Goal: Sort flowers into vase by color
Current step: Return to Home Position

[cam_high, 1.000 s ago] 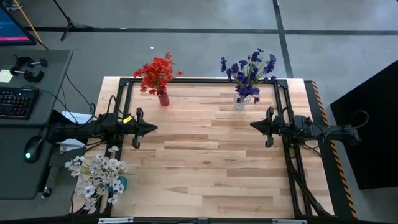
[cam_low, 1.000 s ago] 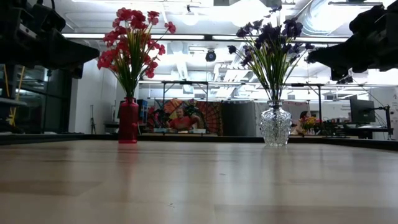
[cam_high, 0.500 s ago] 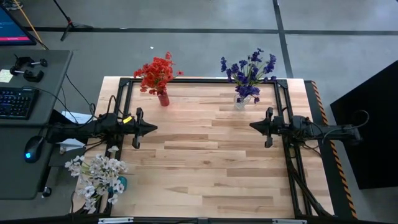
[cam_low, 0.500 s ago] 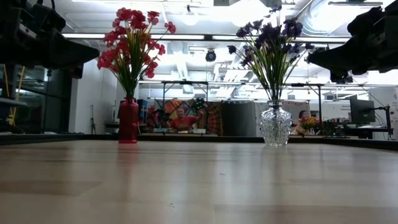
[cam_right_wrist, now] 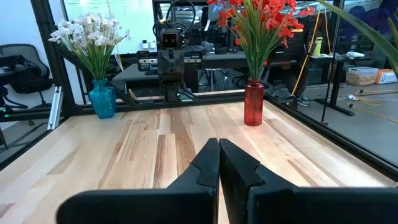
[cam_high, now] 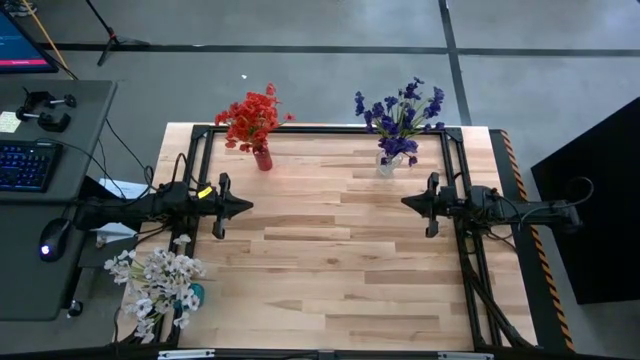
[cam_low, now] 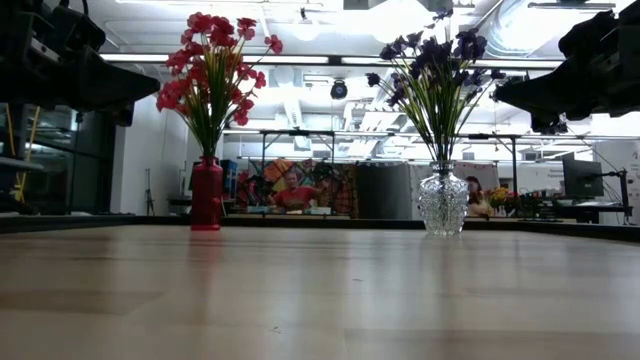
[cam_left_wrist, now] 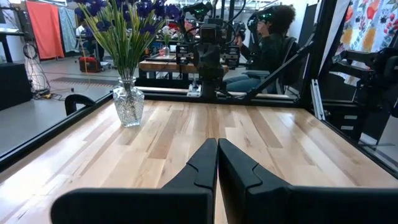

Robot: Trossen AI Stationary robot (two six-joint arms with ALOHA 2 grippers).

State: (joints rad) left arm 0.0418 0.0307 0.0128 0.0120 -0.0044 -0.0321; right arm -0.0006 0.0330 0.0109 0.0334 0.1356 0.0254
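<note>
Red flowers (cam_high: 251, 117) stand in a red vase (cam_low: 206, 194) at the table's far left. Purple flowers (cam_high: 399, 112) stand in a clear glass vase (cam_low: 442, 201) at the far right. White flowers (cam_high: 158, 282) stand in a blue vase (cam_right_wrist: 102, 99) at the near left corner. My left gripper (cam_high: 247, 207) hovers shut over the table's left side, pointing level toward the right. My right gripper (cam_high: 406, 202) hovers shut over the right side, pointing level toward the left. Neither holds anything.
A black frame (cam_high: 330, 131) runs along the table's far, left and right edges. A desk with a keyboard (cam_high: 25, 165) and a mouse (cam_high: 48, 241) stands to the left. People sit in the room beyond the table. Bare wood (cam_high: 330, 260) lies between the grippers.
</note>
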